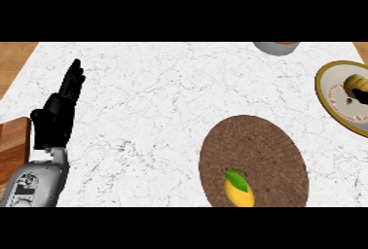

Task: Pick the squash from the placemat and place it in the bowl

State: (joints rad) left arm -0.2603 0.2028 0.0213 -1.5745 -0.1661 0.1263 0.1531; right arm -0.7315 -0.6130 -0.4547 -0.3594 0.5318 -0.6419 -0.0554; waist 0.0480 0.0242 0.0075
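A yellow squash (239, 191) with a green leaf lies on the near part of a round brown woven placemat (253, 155) in the lower right of the head view. A grey bowl (276, 47) shows only partly at the top edge, far beyond the placemat. My left hand (59, 114) stands at the left side with fingers straight and pointing up, holding nothing, well away from the squash. My right hand does not show.
A plate (346, 97) with a gold-green rim holds some food at the right edge. The white marble counter (144, 107) spreads between hand and placemat. Wooden surface (14, 141) shows at the left border.
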